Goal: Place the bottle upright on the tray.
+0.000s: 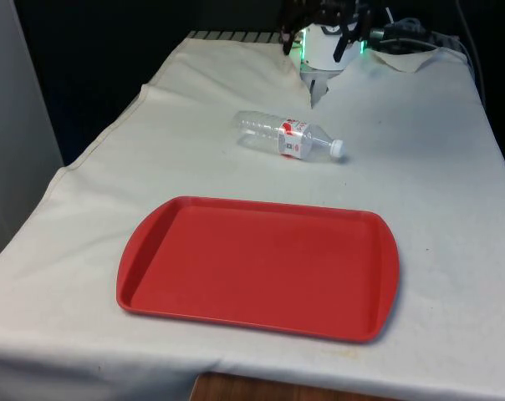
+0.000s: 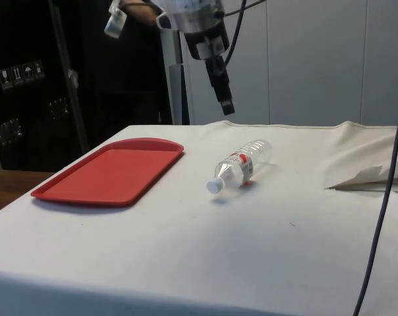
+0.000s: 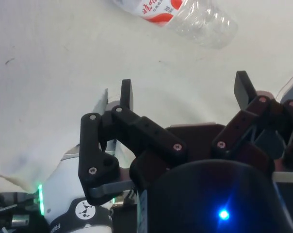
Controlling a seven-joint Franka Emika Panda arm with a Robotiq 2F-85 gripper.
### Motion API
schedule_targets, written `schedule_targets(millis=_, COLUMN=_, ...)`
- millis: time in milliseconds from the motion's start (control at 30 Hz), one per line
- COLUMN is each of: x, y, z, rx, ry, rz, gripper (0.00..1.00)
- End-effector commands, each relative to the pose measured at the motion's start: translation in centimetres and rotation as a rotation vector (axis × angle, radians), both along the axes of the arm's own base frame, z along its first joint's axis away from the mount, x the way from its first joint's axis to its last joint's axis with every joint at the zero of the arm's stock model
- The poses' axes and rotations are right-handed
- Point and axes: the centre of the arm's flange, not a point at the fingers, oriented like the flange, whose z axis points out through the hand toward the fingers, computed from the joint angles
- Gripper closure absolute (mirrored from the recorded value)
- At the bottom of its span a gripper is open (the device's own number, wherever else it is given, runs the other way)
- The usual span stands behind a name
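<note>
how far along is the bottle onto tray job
Barely started. Nothing done: the bottle lies on its side on the cloth, apart from the red tray. In hand: the gripper hangs open above the bottle, holding nothing. Left: grasp, carry, stand it upright on the tray.

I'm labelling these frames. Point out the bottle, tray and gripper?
Clear plastic bottle (image 1: pixel 288 137), front view, red label.
Red plastic tray (image 1: pixel 378 284), front view, right rim.
Black two-finger gripper (image 3: pixel 183 94), wrist view, between fingertips.

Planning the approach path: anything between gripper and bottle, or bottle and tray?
Nothing visible. The open gripper hangs above bare cloth near the lying bottle; only bare cloth separates it from the empty red tray.
</note>
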Motion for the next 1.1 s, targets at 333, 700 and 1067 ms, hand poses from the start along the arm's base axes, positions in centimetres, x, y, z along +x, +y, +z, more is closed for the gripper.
schedule_targets(millis=333, x=0.9, y=-0.1, z=-1.9, rx=-0.043, ry=0.025, rz=0.044, gripper=0.0)
schedule_targets(millis=700, x=0.8, y=-0.1, z=-3.3, rx=-0.063, ry=0.063, rz=0.073, gripper=0.0)
schedule_targets(millis=1067, x=0.7, y=-0.1, z=-5.3, rx=-0.071, ry=0.117, rz=0.109, gripper=0.0)
